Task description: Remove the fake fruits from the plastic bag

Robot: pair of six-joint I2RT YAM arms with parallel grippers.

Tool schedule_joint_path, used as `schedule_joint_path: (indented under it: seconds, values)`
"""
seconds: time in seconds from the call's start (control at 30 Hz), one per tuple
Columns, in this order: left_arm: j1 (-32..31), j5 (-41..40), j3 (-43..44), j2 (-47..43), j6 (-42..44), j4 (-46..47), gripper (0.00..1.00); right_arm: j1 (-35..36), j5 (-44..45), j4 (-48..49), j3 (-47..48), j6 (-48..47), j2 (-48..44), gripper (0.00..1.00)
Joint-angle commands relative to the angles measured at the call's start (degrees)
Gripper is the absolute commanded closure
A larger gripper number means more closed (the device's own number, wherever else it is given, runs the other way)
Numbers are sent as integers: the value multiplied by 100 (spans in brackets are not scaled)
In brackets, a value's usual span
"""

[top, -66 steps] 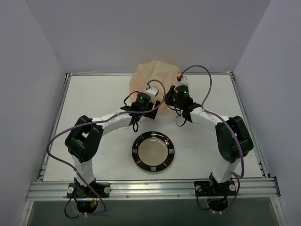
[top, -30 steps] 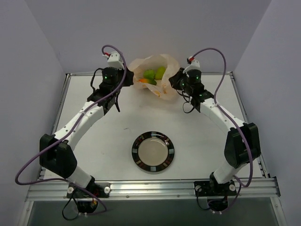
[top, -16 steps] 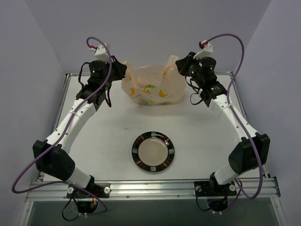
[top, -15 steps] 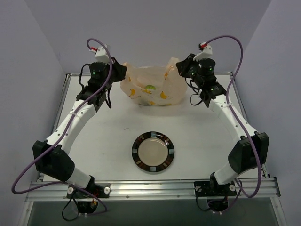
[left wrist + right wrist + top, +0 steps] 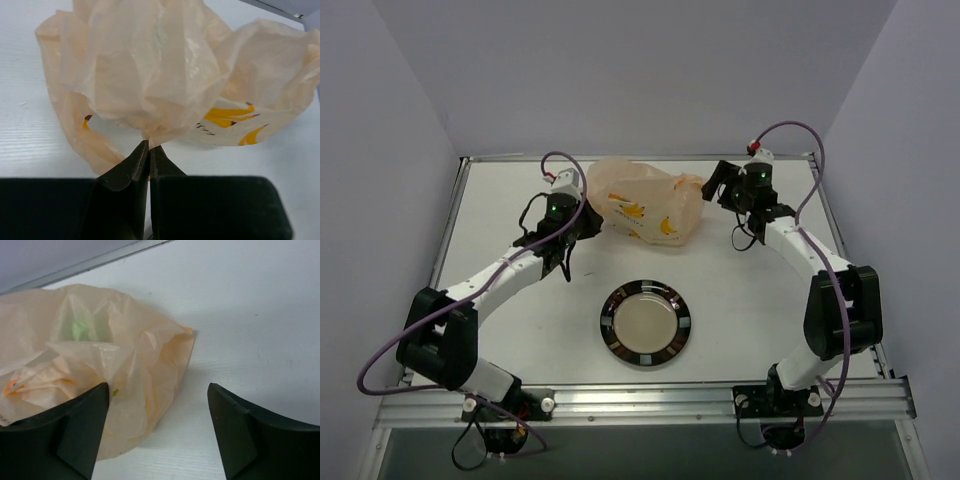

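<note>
The peach-orange plastic bag [image 5: 645,205] lies slumped on the table at the back centre. My left gripper [image 5: 588,222] is at its left side, shut on a gathered fold of the bag [image 5: 165,75]; the closed tips [image 5: 148,145] pinch the film. My right gripper [image 5: 712,183] stands open just right of the bag [image 5: 100,350], its left finger [image 5: 82,430] against the film and nothing between the jaws [image 5: 157,386]. The fake fruits are inside the bag: a pale green one [image 5: 82,327] shows faintly through the plastic, the rest are hidden.
A round dark-rimmed plate [image 5: 606,322] sits in front of the bag, between the two arms. The table's raised back edge [image 5: 520,158] runs just behind the bag. Purple walls close in on three sides.
Both arms have moved up and apart, then partly back down, and the bag has sunk from stretched up between them to lying on the table. My right gripper has opened and let go of the bag.
</note>
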Motion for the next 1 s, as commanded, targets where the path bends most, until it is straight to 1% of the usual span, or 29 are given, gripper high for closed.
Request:
schedule_joint_path:
  seconds: [0.0,0.03,0.07,0.13,0.17,0.2,0.23,0.27,0.3,0.33,0.37,0.47,0.53,0.67,0.77,0.83,0.87,0.93,0.97]
  values:
    - [-301,-221,161,-461,-111,789,98,151,514,-152,342,-257,-1088,16]
    - [-345,-222,125,-514,-172,885,98,204,586,-310,351,-301,-1472,14]
    - [-407,-222,64,-610,-207,939,98,283,656,-372,343,-345,-1659,14]
    - [-451,-213,29,-681,-330,1035,98,669,955,-521,325,-521,-2098,16]
    - [-477,-195,11,-751,-383,1071,98,844,973,-592,342,-582,-2161,30]
    - [-478,-160,11,-787,-436,1114,98,1229,869,-628,377,-687,-2205,43]
    - [-478,-82,19,-813,-514,1167,98,1433,755,-645,395,-723,-2162,53]
    - [-478,-55,28,-874,-559,1185,98,1600,527,-654,413,-758,-2084,74]
    - [-486,-28,63,-901,-603,1203,98,1880,351,-654,465,-785,-1978,79]
    - [-495,15,90,-928,-655,1203,97,1996,132,-663,518,-820,-1699,82]
    - [-495,42,107,-971,-682,1203,98,2102,121,-689,588,-829,-1566,86]
    - [-495,42,169,-1059,-709,1115,98,2498,138,-663,851,-987,-1178,88]
    - [-469,-19,99,-1112,-805,1115,98,2542,112,-462,983,-1031,-820,88]
    - [-460,-63,81,-1253,-946,1194,98,2507,384,-443,1580,-1171,69,89]
    - [-434,-168,151,-1323,-850,1054,98,2542,569,-356,1713,-1146,649,90]
    - [-381,-222,151,-1297,-814,913,98,2586,595,-120,1521,-1075,834,90]
    - [-276,-222,108,-1227,-823,921,98,2639,613,4,1163,-1058,835,90]
    - [-179,-406,81,-1122,-814,930,98,2630,657,250,793,-996,783,90]
    - [-118,-476,81,-991,-788,930,98,2613,831,268,634,-987,765,90]
